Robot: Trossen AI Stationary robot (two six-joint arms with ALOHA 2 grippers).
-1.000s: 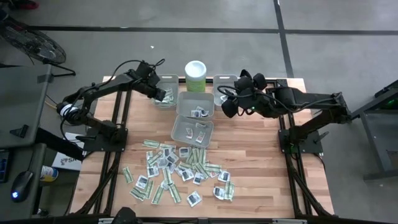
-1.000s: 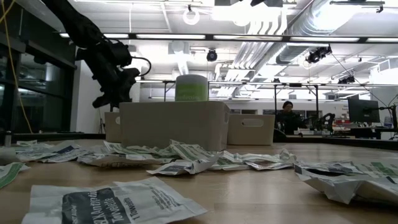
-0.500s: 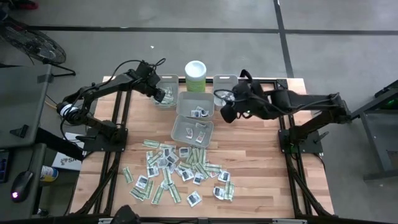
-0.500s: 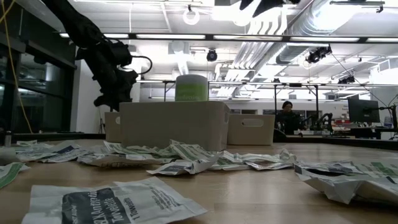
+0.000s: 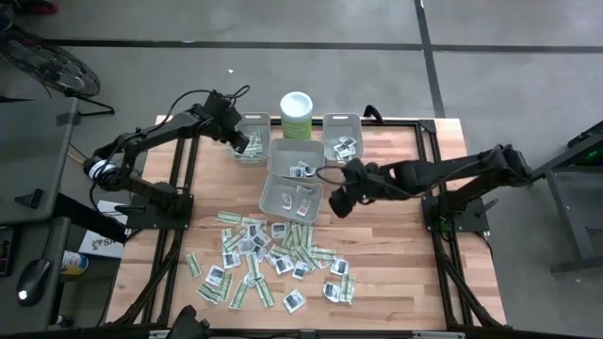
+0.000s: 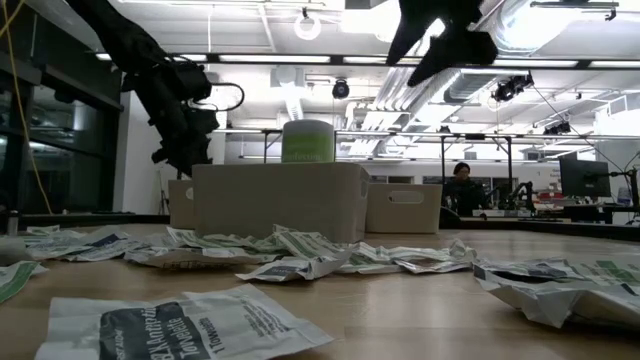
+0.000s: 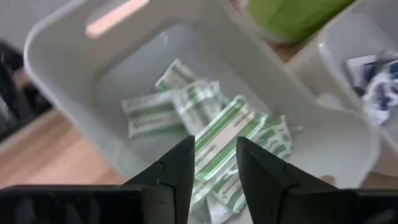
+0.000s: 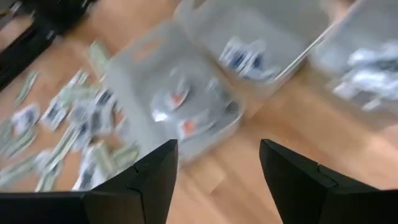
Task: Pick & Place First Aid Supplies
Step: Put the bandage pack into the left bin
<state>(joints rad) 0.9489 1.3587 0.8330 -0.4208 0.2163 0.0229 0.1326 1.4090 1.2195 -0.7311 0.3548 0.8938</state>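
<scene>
Wooden tabletop [image 5: 396, 254] is carrying sorted bins: left gripper [image 7: 211, 163], fingers parted, is hovering over green strips [image 7: 219, 134] for dropping; right gripper [image 5: 339, 202], fingers released, is heading toward loose packets [image 5: 273, 254].

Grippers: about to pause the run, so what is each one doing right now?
Left gripper: open, holding nothing, above the green-striped packets in the far-left bin.
Right gripper: open, empty, above the table.

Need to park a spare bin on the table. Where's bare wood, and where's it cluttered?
Bare wood: the strip between the left arm's base and the grey plastic bins, and the right part of the wooden table, in front of the open right gripper. Crowded: the pile of small paper packets at centre front, and the bins at the back beside the pale green white-lidded canister.
</scene>
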